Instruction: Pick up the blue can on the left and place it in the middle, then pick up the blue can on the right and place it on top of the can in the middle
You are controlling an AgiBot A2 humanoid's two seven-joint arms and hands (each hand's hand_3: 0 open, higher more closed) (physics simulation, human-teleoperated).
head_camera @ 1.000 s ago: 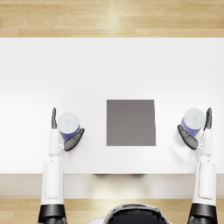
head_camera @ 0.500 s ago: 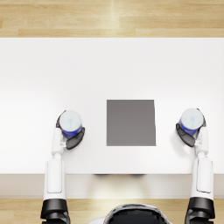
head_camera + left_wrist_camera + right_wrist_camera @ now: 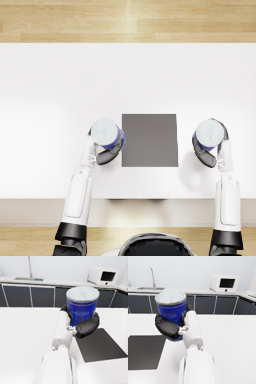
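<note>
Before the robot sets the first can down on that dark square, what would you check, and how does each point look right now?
1. Left hand grips the left blue can: ok, fingers wrap its side.
2. Can upright: ok, its pale lid faces up in the left wrist view.
3. Dark mat free of other things: ok, its surface shows bare.
4. Can over the mat: not ok, it is at the mat's left edge, not above its middle.
5. Right hand holds the right blue can off to the side of the mat: ok.
6. Height of the left can above the table: cannot tell.
</note>
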